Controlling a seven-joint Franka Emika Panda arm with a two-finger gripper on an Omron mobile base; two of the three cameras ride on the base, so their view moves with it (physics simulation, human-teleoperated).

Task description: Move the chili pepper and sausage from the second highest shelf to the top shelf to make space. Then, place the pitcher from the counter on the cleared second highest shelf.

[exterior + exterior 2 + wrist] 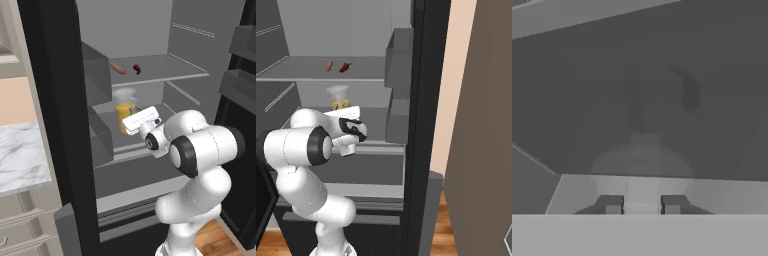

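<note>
White-bodied claw (131,126) reaches into the open fridge, its dark fingertips (613,205) near the clear tapered pitcher (125,111) of orange-yellow liquid, which sits over the second highest grey shelf (165,111). Above, on the grey top shelf (170,67), the pinkish-orange sausage (118,68) lies just beside the dark red chili pepper (136,69). White marble counter (20,157) stands left.

You're seeing the pitcher (125,114) half hidden behind the hand at its 4 o'clock; the gripper's (642,205) contact with it stays unreadable, and the counter (22,157) gets cropped at 9 o'clock.
</note>
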